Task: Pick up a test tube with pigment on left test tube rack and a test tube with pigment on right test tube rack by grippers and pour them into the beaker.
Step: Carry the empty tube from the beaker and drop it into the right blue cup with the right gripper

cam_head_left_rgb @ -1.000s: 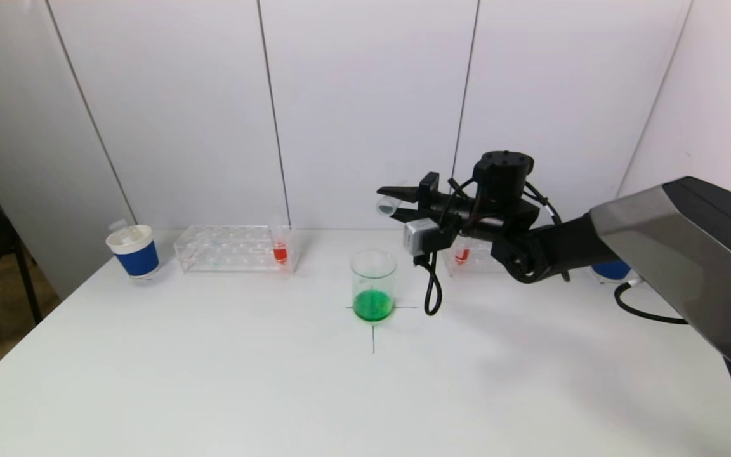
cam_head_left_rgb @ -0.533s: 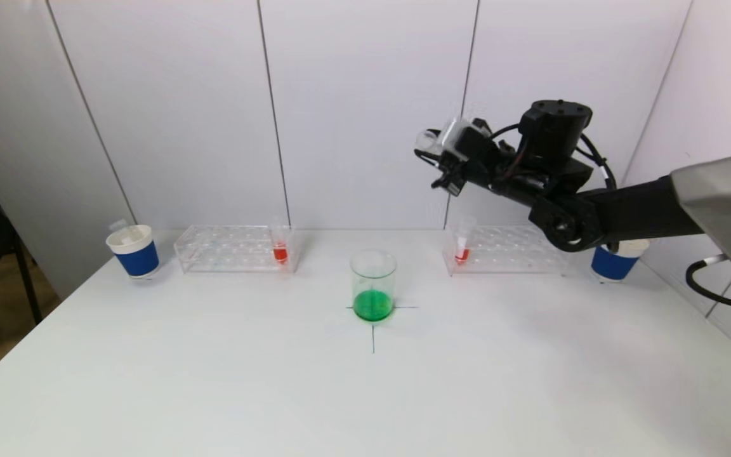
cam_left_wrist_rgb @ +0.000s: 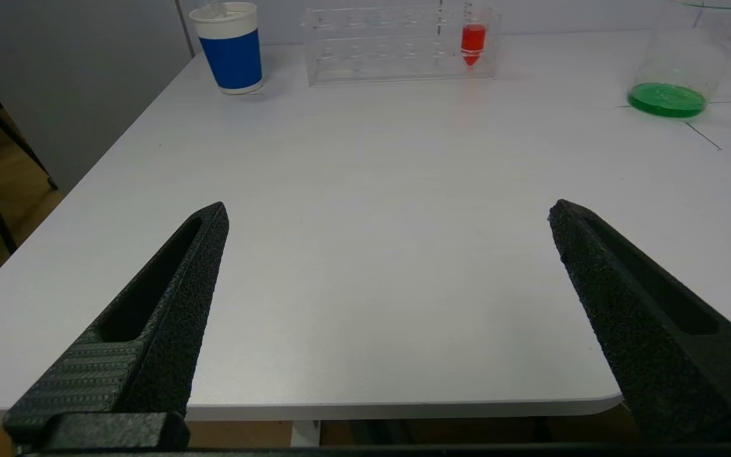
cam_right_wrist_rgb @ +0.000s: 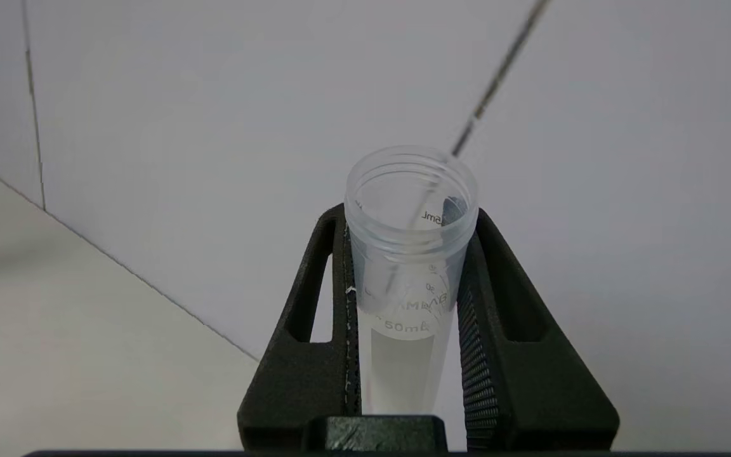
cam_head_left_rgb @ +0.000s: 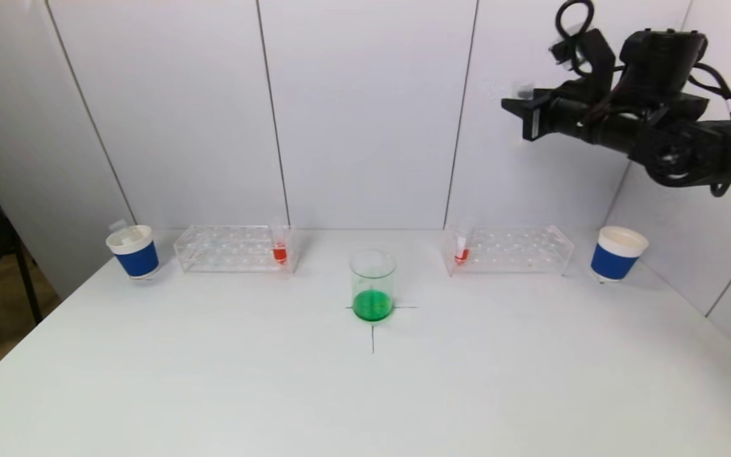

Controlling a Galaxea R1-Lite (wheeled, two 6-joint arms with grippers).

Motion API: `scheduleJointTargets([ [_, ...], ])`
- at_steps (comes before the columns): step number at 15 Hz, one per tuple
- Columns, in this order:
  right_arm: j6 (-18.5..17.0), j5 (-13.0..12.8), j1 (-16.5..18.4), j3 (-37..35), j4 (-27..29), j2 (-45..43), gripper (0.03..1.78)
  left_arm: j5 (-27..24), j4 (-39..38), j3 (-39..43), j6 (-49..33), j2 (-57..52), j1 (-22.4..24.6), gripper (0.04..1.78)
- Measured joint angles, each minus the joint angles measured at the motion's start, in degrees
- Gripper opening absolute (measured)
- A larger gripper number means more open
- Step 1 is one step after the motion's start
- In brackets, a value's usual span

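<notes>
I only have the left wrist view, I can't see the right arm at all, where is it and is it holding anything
Observer: The right gripper is raised high above the right rack, shut on a test tube.
Operator: Any pigment in that tube?
Observer: It looks clear and empty from its wrist view.
Operator: What is on the right side of the table?
Observer: That rack holds one red tube, with a blue cup beside it.
</notes>
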State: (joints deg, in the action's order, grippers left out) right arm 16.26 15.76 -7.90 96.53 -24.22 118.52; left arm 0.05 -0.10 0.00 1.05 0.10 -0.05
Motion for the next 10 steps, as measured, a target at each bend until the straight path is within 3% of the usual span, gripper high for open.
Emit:
scheduleJointTargets([
  [3,-9.41,-0.28,3.8,-0.48,3.67,-3.05,0.5,0.05,0.02,0.0,0.0,0.0,0.0,1.76],
  [10,-13.37,-0.85,13.93,-9.13,2.56,-7.68,0.5,0.02,0.02,0.0,0.0,0.0,-0.02,1.76],
])
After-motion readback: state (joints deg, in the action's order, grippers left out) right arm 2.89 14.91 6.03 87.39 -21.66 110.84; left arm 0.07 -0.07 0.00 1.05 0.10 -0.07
